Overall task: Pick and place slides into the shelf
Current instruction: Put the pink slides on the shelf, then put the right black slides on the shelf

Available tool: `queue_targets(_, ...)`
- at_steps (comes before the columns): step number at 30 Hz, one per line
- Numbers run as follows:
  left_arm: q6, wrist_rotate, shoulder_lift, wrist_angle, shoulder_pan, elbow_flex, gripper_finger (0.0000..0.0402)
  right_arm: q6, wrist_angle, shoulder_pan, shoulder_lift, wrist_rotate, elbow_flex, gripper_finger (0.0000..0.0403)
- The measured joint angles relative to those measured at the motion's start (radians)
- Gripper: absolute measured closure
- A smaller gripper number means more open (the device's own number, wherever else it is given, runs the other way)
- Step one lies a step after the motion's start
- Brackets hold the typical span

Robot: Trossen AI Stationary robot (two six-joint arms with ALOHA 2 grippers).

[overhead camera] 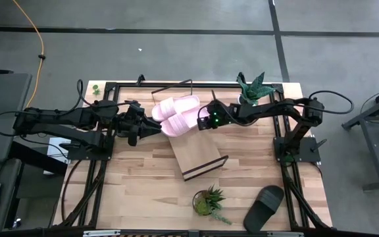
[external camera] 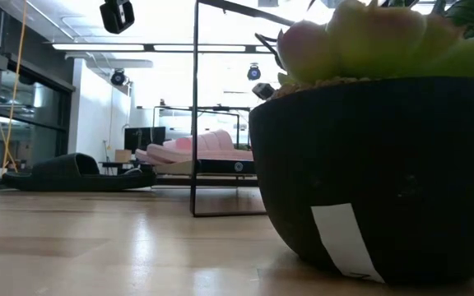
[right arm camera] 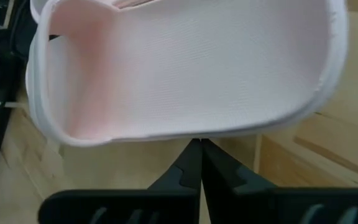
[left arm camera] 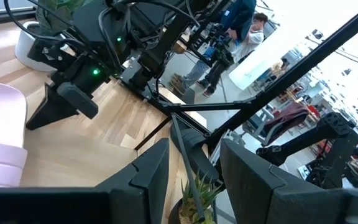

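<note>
While the right hand (overhead camera: 202, 120) stood pressed together beside the pink slides (overhead camera: 176, 114) on the shelf (overhead camera: 199, 158), nudging gently seemed wisest.

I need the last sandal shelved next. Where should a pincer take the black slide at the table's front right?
Probably by the wide strap of the black slide: it lies flat, sole down and apart from the potted plant, so come from above, one finger under the strap through the open toe.

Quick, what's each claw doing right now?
Left claw: open, holding nothing, beside the pink slides.
Right claw: shut, empty, just off a pink slide's edge.
</note>
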Motion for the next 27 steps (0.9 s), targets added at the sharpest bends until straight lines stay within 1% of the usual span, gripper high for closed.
queue_targets(5, 0.000, 0.000, 0.000, 0.000, 0.000, 0.000, 0.0269, -0.005, 0.009, 0.006, 0.000, -0.011, 0.000, 0.0403)
queue_targets(9, 0.000, 0.000, 0.000, -0.001, 0.000, 0.000, 0.0269, -0.042, 0.034, 0.025, -0.012, 0.010, 0.000, 0.0403)
queue_targets(14, -0.004, 0.001, 0.000, -0.025, 0.000, 0.000, 0.0269, -0.093, 0.069, 0.041, -0.090, 0.070, 0.000, 0.0403)
queue_targets(17, -0.022, 0.009, 0.000, -0.070, 0.000, 0.000, 0.0269, -0.138, 0.053, 0.041, -0.165, 0.078, 0.000, 0.0402)
queue_targets(22, -0.032, 0.030, 0.000, -0.112, 0.000, 0.000, 0.0269, -0.204, -0.073, 0.041, -0.307, 0.062, 0.000, 0.0402)
queue_targets(27, -0.045, 0.039, 0.000, -0.112, 0.000, 0.000, 0.0269, -0.225, -0.295, 0.042, -0.443, 0.030, 0.000, 0.0402)
